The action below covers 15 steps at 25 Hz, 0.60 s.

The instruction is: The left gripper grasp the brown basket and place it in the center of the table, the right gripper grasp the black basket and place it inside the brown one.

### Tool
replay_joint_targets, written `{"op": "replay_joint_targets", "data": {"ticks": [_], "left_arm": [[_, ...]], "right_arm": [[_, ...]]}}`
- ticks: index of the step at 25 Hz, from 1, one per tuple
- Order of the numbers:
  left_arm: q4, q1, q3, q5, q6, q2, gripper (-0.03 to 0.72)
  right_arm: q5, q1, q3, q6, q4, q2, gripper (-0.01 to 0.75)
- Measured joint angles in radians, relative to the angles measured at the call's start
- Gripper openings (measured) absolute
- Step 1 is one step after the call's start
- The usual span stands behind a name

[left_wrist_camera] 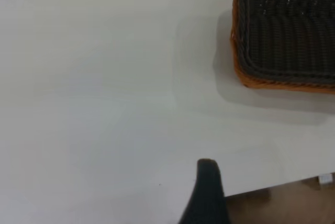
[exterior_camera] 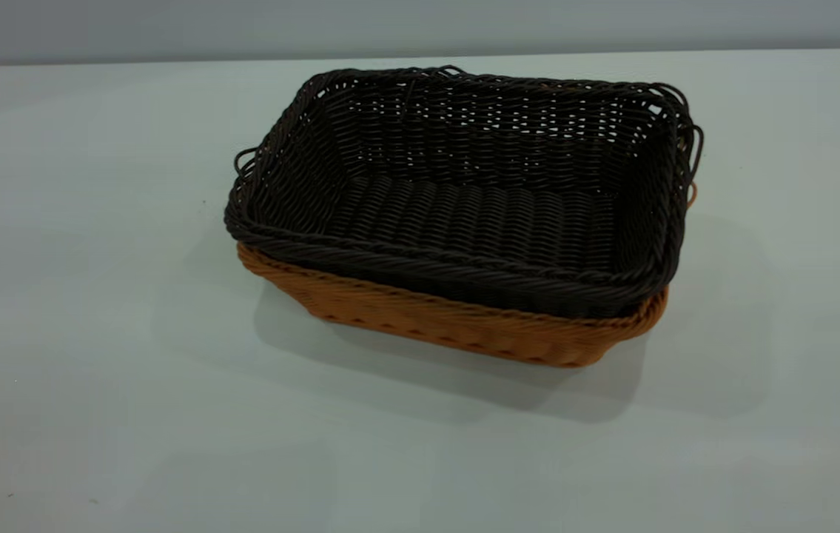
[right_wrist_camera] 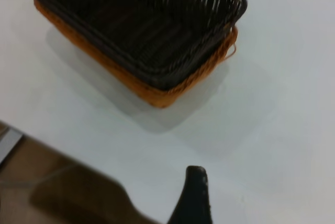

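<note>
Sitting nested inside the brown basket (exterior_camera: 464, 326), the black basket (exterior_camera: 464, 200), its dark braided rim riding just above the orange-tan rim all round. Occupying the middle of the exterior frame, a little right of centre, both resting on the table (exterior_camera: 79, 355), with a soft shadow spreading below and to the right. Poking out at the far right corner, a small orange loop.

Showing only as one dark finger (left_wrist_camera: 208, 195) at the bottom centre of the left wrist frame, the left gripper, hanging above bare tabletop near the table's edge, well apart from the stacked baskets in the upper right corner; open or closed, cannot tell. Likewise appearing as a single dark fingertip (right_wrist_camera: 192, 198) at the bottom centre of the right wrist frame, the right gripper, well apart from the baskets in the upper left; grip state not visible either. Touching the baskets, neither one.
</note>
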Motion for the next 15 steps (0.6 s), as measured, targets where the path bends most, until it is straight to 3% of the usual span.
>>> {"op": "replay_joint_targets", "data": {"ticks": [15], "left_arm": [[0.048,0.0,0.335,0.024,0.039,-0.393,0.542]], "right_arm": [[0.0,0.0,0.0,0.01,0.02,-0.06,0.582]]}}
